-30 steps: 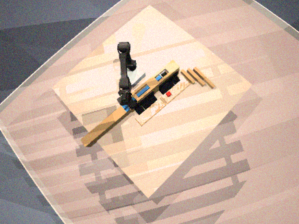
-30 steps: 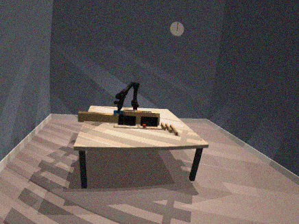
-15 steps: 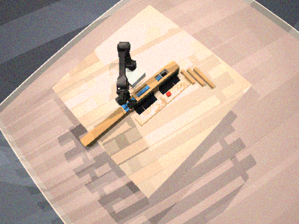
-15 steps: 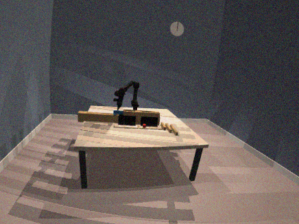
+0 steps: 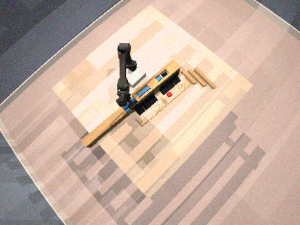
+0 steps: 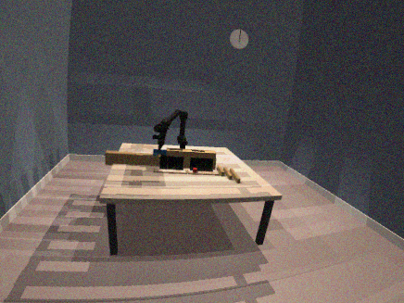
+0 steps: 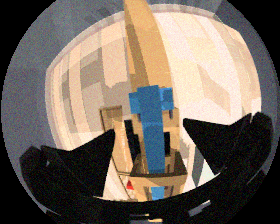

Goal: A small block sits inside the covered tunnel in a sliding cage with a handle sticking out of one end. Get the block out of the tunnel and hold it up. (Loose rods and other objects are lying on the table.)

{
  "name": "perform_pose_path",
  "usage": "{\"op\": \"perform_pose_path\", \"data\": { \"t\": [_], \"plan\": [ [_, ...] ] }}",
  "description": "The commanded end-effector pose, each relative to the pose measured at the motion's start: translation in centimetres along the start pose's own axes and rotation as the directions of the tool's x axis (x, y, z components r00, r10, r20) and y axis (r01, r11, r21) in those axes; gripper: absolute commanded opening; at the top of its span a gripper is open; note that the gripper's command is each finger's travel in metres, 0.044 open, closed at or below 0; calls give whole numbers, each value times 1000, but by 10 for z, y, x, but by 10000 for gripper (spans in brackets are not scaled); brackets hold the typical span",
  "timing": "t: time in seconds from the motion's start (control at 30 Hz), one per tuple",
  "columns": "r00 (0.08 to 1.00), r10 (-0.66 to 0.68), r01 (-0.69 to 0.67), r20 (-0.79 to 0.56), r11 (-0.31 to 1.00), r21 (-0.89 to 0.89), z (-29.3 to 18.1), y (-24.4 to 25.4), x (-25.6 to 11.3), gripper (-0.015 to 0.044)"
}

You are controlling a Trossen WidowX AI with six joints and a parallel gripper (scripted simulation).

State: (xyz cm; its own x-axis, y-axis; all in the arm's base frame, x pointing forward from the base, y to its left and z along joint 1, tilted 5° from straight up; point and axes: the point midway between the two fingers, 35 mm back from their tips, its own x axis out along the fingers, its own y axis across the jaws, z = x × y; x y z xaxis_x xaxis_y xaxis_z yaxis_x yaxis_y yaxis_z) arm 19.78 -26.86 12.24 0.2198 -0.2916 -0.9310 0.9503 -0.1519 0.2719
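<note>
Most of the blue slider (image 5: 143, 91) (image 7: 153, 145) is hidden by the wooden tunnel's cover (image 5: 173, 66) (image 7: 159, 181); the desk's far legs cannot be made out.

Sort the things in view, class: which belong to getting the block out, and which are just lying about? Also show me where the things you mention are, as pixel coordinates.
Part of the job:
- gripper (image 5: 131, 105) (image 6: 160, 146) (image 7: 149, 127)
- wooden tunnel (image 5: 175, 66) (image 6: 186, 160) (image 7: 170, 181)
- blue handle piece (image 5: 127, 107) (image 6: 159, 152) (image 7: 150, 100)

Just lying about:
- three loose rods (image 5: 197, 77) (image 6: 227, 171)
- red cube (image 5: 169, 94) (image 6: 195, 170) (image 7: 130, 185), apparently, being outside the tunnel

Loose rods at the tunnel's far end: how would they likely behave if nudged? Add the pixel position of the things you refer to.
The rods (image 5: 205, 78) (image 6: 229, 173) look straight and rigid, so they'd probably shift without bending. Their edges seem squared, so sliding seems likelier than rolling. Lying flat, they probably wouldn't tip.
</note>
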Motion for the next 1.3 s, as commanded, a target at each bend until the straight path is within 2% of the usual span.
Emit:
{"op": "perform_pose_path", "data": {
  "t": [0.0, 0.37, 0.83, 0.97, 1.03, 1.27],
  "plan": [
    [1000, 1, -1, -8, 1000, -5, -2, -1, 7, 440],
    [1000, 1, -1, -8, 1000, -5, -6, -5, 24, 440],
    [1000, -1, 1, -1, 1000, 0, -4, -4, 19, 73],
    [1000, -1, 1, -1, 1000, 0, -4, -4, 19, 46],
    [1000, -1, 1, -1, 1000, 0, -5, -4, 19, 0],
    [1000, -1, 1, -5, 1000, -1, -25, -3, 17, 0]
  ]
}}
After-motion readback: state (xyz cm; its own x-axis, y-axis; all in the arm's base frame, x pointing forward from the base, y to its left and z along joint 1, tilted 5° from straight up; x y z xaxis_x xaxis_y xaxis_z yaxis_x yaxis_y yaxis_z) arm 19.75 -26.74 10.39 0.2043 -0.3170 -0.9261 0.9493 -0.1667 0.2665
